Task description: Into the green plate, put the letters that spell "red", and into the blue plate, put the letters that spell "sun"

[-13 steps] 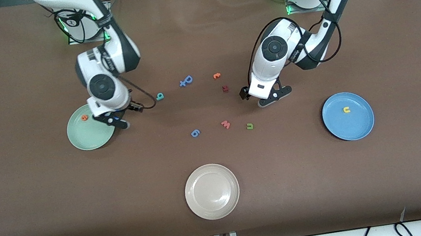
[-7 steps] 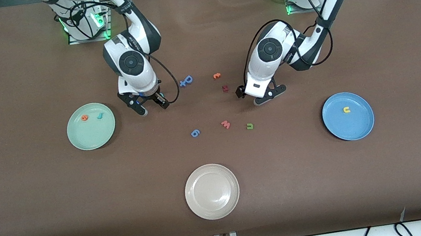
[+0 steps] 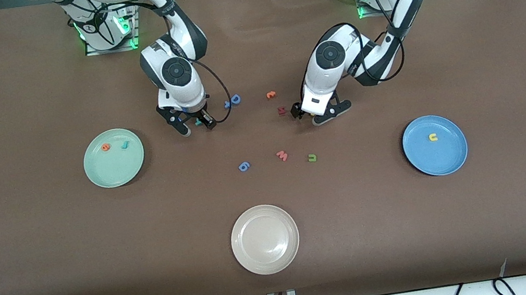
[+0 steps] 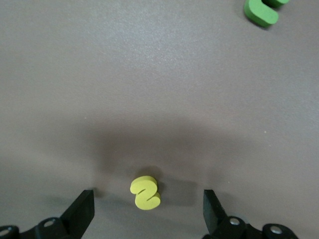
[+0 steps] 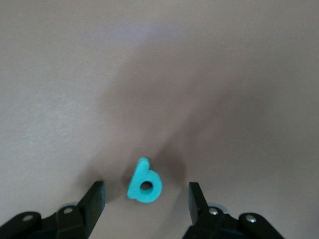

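Plates sit nearest: the blue plate (image 3: 450,160) holds the yellow "u" (image 3: 432,137), and the green plate (image 3: 108,173) holds the orange "e" (image 3: 106,147) and teal "r" (image 3: 124,145). The green "n" (image 3: 312,158) lies loose between them. Farther off, the left gripper (image 4: 148,204) hangs spread wide, low over the yellow "s" (image 4: 145,192). The right gripper (image 5: 146,196) is likewise over the teal "b" (image 5: 144,183). Each letter lies between its fingers, long axis along the gap, so I'd guess a straight squeeze suits both.

light: even, overhead | shadows: soft under arms | wrist views: slightly soft
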